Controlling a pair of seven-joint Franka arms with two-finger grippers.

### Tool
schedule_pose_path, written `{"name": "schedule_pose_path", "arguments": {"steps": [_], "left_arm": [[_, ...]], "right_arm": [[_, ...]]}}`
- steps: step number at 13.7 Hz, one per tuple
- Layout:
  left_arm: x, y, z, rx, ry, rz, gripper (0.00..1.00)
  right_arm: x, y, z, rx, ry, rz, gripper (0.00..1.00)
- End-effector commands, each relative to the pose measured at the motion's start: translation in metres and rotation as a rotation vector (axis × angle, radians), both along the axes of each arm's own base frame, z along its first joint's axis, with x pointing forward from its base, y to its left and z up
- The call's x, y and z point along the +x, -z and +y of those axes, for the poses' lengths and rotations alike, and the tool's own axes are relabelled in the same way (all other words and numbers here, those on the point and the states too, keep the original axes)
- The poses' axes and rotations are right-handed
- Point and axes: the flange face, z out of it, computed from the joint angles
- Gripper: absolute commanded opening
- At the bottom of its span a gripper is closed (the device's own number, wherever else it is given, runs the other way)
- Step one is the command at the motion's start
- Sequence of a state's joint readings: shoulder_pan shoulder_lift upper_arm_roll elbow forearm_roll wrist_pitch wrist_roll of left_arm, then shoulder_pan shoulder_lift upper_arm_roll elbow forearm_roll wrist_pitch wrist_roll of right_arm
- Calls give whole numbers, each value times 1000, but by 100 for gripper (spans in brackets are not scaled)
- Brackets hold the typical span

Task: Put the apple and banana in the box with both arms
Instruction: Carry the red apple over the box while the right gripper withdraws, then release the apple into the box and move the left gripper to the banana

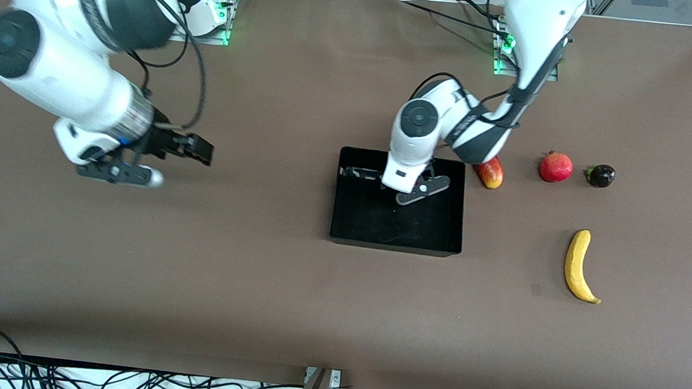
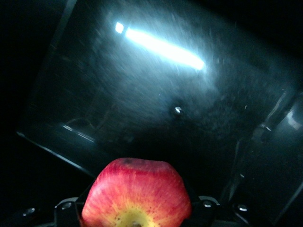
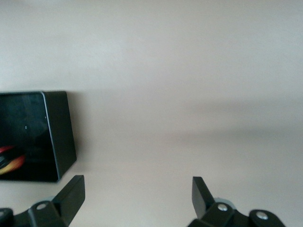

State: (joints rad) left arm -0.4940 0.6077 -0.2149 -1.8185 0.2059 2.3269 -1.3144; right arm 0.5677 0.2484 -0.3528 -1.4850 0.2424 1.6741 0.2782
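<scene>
Red apple [image 2: 136, 198] is sitting pinched in the left gripper [image 1: 416, 191] over the box [image 1: 343, 225], seemingly for dropping. Right gripper [image 1: 154, 162] is moving spread above bare table.

Brown table [image 1: 250, 286]: box [image 1: 344, 219], banana [image 1: 579, 266], mango [image 1: 491, 172], pomegranate [image 1: 556, 167], dark fruit [image 1: 601, 175].

Left gripper [image 1: 385, 179] reaches low, fingers clamped; right gripper [image 1: 199, 149] moves above, fingers spread wide.

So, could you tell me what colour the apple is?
Red, yellowish toward its dimple; the apple shows best in the left wrist view.
</scene>
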Motion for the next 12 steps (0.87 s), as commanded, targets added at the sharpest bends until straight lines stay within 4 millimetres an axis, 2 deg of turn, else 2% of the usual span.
{"name": "schedule_pose_path", "arguments": {"steps": [1,3,5,6,7,8,9,10,12], "left_arm": [[4,30,-20,30,-6,-40,0],[-1,37,-22,35,1,-31,0],[-5,36,-27,28,10,-27,0],[-4,36,-27,27,19,-27,30],[-3,35,-27,27,19,-28,99],[-1,30,-26,25,11,-32,100],[4,16,-23,26,2,-39,100],[15,-3,-14,42,-15,-36,100],[43,-54,9,18,-35,7,100]], "right_arm": [[-39,-24,-56,5,-27,15,100],[-60,-37,-88,-43,-60,-11,100],[-66,-42,-121,-43,-98,-26,100],[-65,-43,-138,-53,-116,-32,100],[-64,-44,-145,-58,-131,-36,100],[-65,-45,-146,-64,-132,-30,100],[-65,-48,-148,-82,-129,-29,100],[-65,-48,-147,-92,-127,-27,100],[-62,-51,-148,-96,-124,-36,100]]}}
